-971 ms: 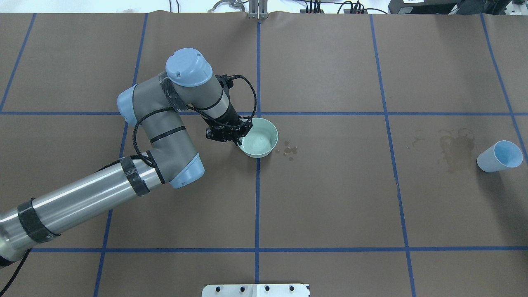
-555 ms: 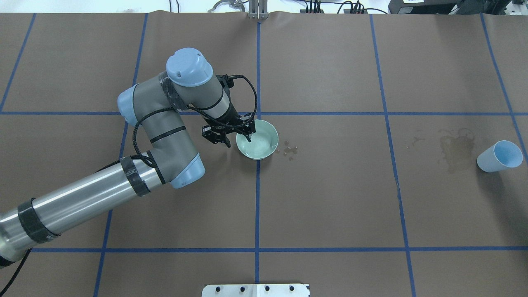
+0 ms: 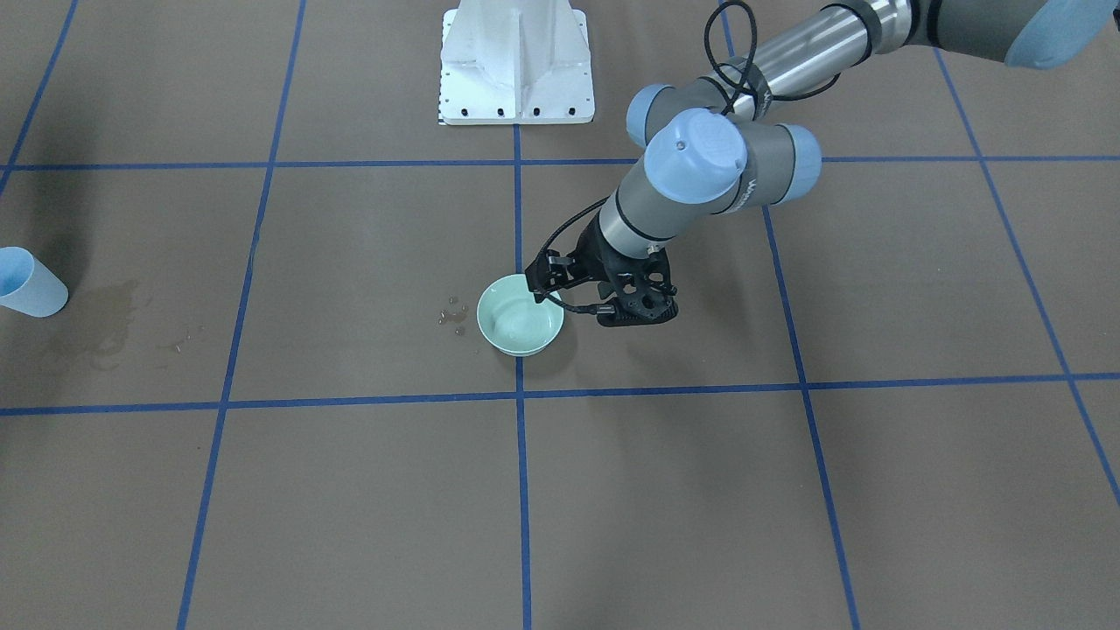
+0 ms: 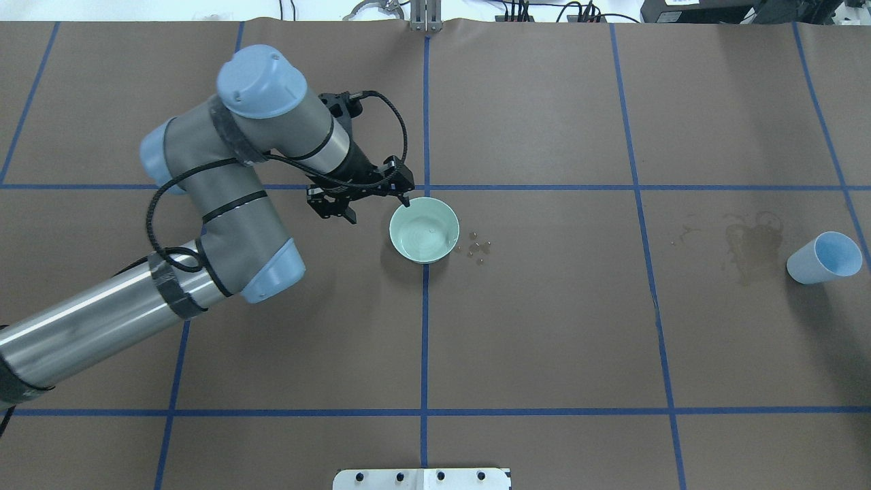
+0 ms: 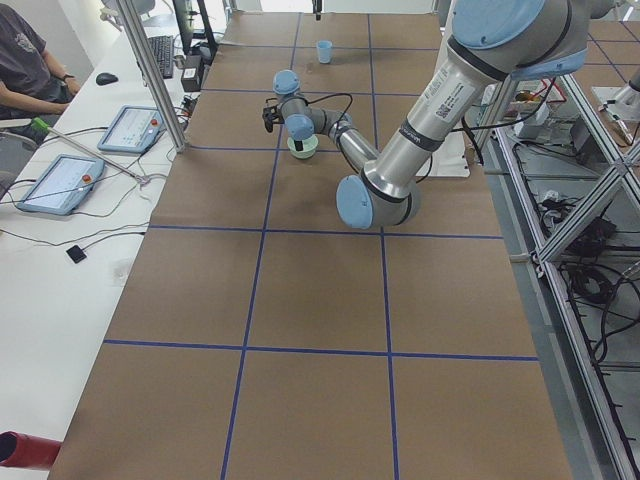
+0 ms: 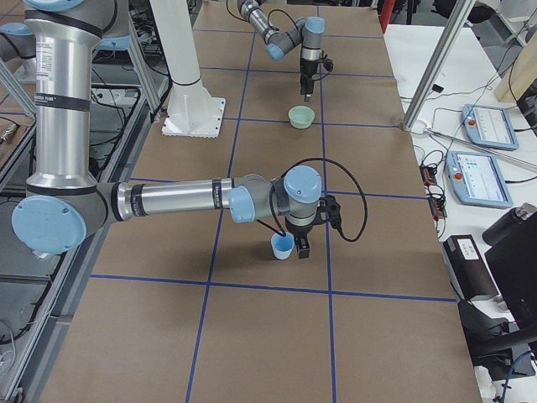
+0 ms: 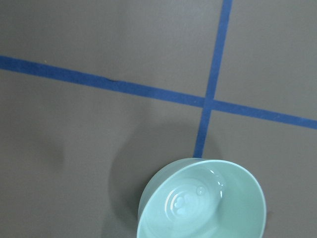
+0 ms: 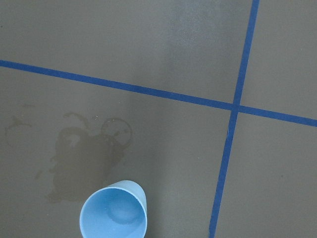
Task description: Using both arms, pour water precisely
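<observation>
The pale green bowl (image 4: 424,238) stands on the brown table by a blue tape crossing and holds a little water (image 7: 185,206), seen as ripples and glints. My left gripper (image 4: 378,207) is open and empty, raised just beside the bowl's rim on the robot's left; it also shows in the front view (image 3: 582,308). The light blue cup (image 4: 823,257) stands at the far right; the right wrist view looks down into it (image 8: 114,215). My right gripper (image 6: 299,243) sits right beside the cup in the exterior right view only; it is open.
Small droplets (image 4: 478,248) lie just right of the bowl. A darker damp stain (image 4: 752,245) spreads left of the cup. The white pedestal (image 3: 516,61) stands at the robot's side of the table. Operators' tablets (image 5: 60,180) lie on a side table.
My left gripper was shut on the bowl's rim, then opened and let go. It has since drawn back and up, away from the bowl, which stays on the table.
</observation>
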`<state>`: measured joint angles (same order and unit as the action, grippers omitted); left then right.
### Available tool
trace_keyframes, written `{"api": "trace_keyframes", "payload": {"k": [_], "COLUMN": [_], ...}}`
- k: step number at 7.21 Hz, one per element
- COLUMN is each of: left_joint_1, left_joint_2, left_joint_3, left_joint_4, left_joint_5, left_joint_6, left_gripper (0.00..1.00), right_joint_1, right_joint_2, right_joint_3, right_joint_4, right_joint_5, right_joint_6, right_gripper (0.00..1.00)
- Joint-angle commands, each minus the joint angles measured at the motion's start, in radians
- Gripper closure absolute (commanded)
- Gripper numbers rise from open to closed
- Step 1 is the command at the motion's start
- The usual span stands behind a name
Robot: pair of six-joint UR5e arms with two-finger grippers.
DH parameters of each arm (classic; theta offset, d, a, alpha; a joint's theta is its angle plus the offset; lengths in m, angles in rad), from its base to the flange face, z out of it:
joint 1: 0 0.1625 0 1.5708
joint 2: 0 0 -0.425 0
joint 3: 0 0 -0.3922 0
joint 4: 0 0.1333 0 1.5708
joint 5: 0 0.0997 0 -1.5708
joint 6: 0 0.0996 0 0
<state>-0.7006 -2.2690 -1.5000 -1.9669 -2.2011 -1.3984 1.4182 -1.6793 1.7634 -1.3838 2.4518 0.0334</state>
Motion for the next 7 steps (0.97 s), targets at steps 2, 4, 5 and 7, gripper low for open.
{"api": "trace_keyframes", "payload": {"k": [2, 4, 5, 7], "left_joint_1": [-0.043, -0.053, -0.053, -0.054], "left_joint_2": [0.205, 0.24, 0.241, 0.241], "left_joint_3": [-0.21, -0.238, -0.238, -0.238], "left_joint_4": [0.003, 0.003, 0.003, 0.003], "left_joint_5": [-0.002, 0.0, 0.0, 0.001], "left_joint_6": [0.007, 0.007, 0.007, 0.009], "left_gripper": [0.0, 0.0, 0.0, 0.0], "right_joint_1": [-0.074, -0.131, -0.189, -0.217], "right_joint_2": [-0.103, -0.108, -0.108, -0.106], "right_joint_3": [-0.115, -0.352, -0.407, -0.447], "right_joint_4": [0.558, 1.097, 1.279, 1.429], "right_joint_5": [-0.028, -0.129, -0.208, -0.238], "right_joint_6": [0.061, 0.151, 0.269, 0.354], "right_gripper": [0.0, 0.0, 0.0, 0.01]}}
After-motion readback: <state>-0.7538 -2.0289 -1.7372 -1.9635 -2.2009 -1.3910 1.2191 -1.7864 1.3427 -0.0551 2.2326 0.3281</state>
